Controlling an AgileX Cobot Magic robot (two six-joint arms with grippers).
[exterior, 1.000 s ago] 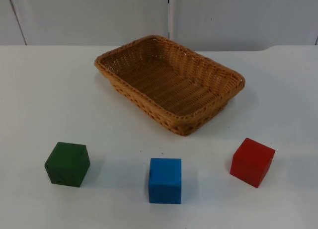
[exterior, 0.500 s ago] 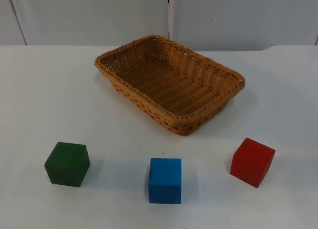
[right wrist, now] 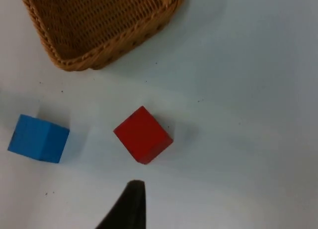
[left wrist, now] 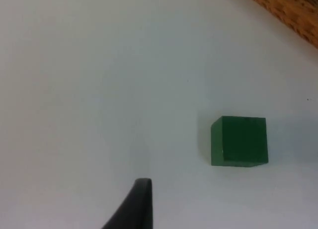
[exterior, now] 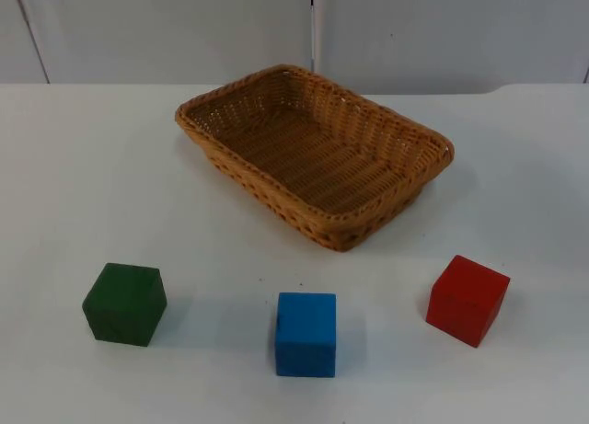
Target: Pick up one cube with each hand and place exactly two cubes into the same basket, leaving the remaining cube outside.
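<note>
While the green cube (exterior: 124,303), blue cube (exterior: 306,334) and red cube (exterior: 467,300) sit along the frame's bottom below the centre basket (exterior: 210,107), left gripper (left wrist: 134,204) and right gripper (right wrist: 126,204), finger spread untellable, should each centre squarely over an outer cube before descending

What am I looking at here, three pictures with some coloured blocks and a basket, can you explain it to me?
This is a two-armed robot working at a white table. One picture comes from a fixed camera above. The other two come from cameras on the arms' wrists, where a black fingertip pokes in. On the table stand a wicker basket, with nothing in it, and three cubes in a row: a green cube, a blue cube and a red cube. The left wrist looks at the green one, the right wrist at the red and blue ones. Nothing is held.
</note>
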